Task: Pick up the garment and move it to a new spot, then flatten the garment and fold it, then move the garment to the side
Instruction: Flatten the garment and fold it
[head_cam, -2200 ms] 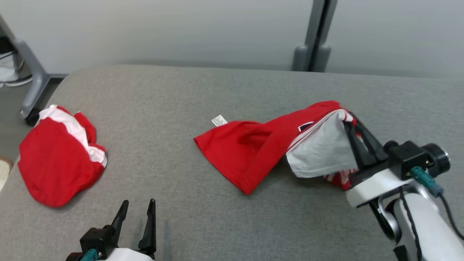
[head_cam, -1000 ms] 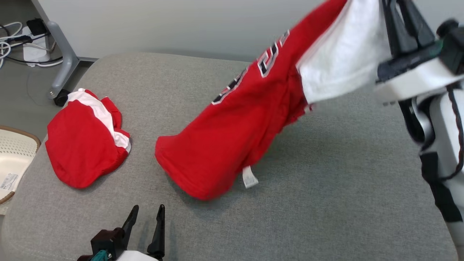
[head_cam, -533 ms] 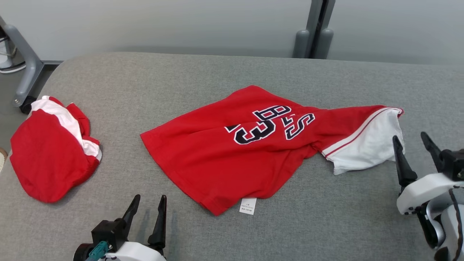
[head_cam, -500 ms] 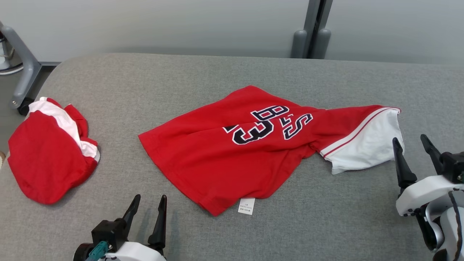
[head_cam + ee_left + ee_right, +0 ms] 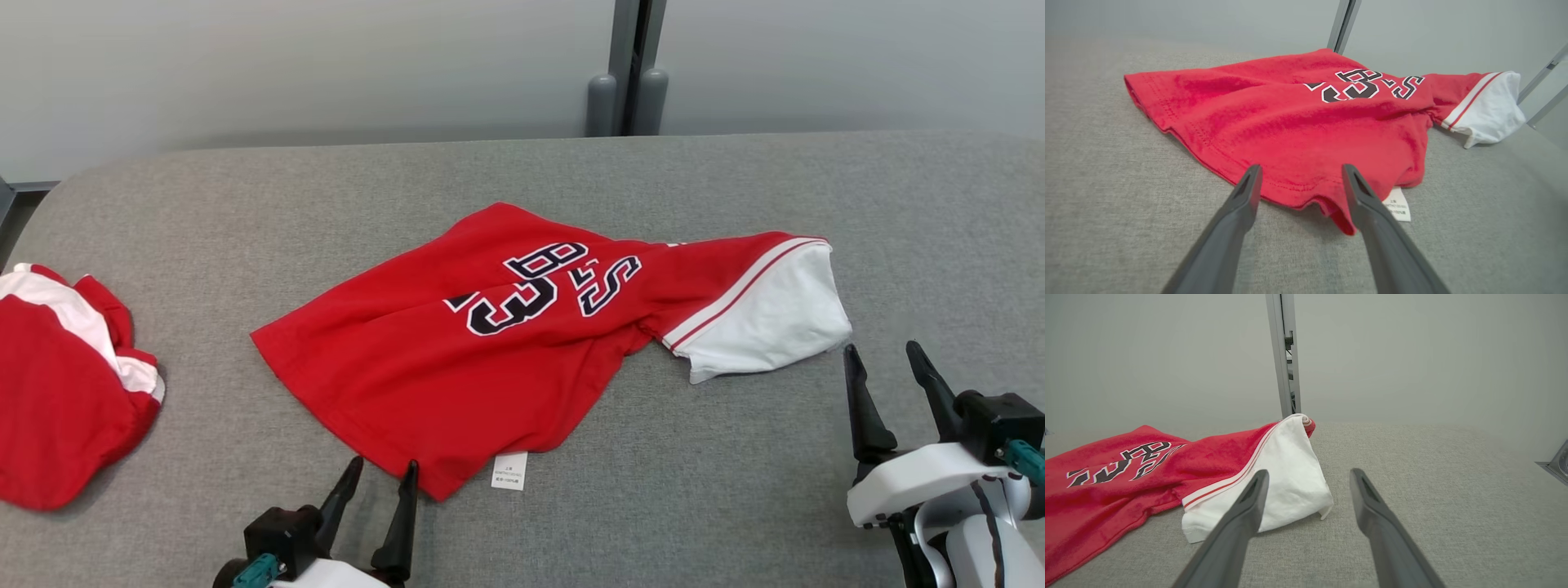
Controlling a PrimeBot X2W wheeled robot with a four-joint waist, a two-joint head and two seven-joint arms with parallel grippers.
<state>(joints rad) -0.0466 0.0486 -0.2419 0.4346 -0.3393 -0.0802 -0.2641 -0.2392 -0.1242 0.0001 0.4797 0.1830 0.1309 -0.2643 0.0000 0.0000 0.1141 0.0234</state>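
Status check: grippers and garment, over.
Left gripper open at near hem of jersey. Right gripper open beside white sleeve. Jersey down, rumpled, unfolded. Second red garment far left, clear.

Your red shirt [image 5: 392,367] is soft, matt knit cloth with a stitched hem. Its white sleeve [image 5: 767,327] is the same cloth, and the black lettering [image 5: 531,286] looks printed flat. The care label [image 5: 510,471] is thin and white. Under it, the grey upholstered surface [image 5: 694,490] is coarse woven fabric, matt. The fingers [image 5: 1237,212] of the left gripper [image 5: 384,462] and right gripper [image 5: 880,346] are smooth, matt dark plastic.
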